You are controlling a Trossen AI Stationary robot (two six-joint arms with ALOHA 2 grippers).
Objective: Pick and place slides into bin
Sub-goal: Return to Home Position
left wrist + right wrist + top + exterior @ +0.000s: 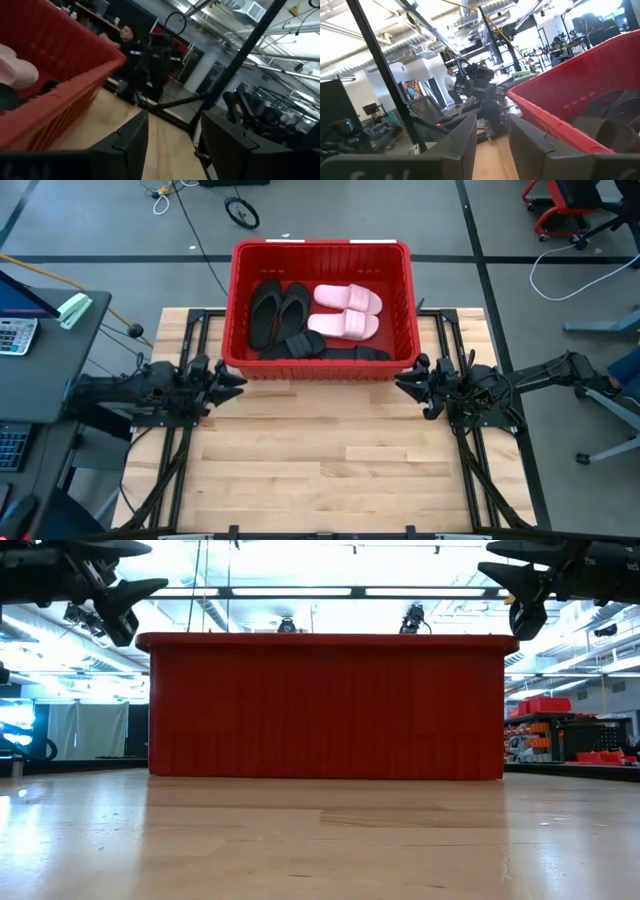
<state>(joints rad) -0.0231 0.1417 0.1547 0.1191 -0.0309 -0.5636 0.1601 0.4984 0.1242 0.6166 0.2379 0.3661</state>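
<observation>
Left gripper [238, 380] hangs just off the near left corner of the red bin [320, 250], its fingers partly spread with nothing between them. The right gripper [402, 380] mirrors it at the near right corner, likewise partly spread and empty. Both point inward at the bin without touching it.

The bin stands at the middle of the far edge of the wooden table [320, 470]. Only the high view shows all of its contents. Two pink slides [345, 311] lie side by side in the right half. Two black flip-flops [278, 310] lie side by side in the left half. Black wide-strap slides [325, 348] lie along the near wall.

The low view shows just the bin's ribbed near wall, hiding every slide, with both grippers raised above the table at the upper corners. The left wrist view catches a pale pink slide inside the bin and the bare table between the fingers [125, 145]. The right wrist view catches black straps inside it. Each wrist view also shows a person [451, 82] in the room beyond.
</observation>
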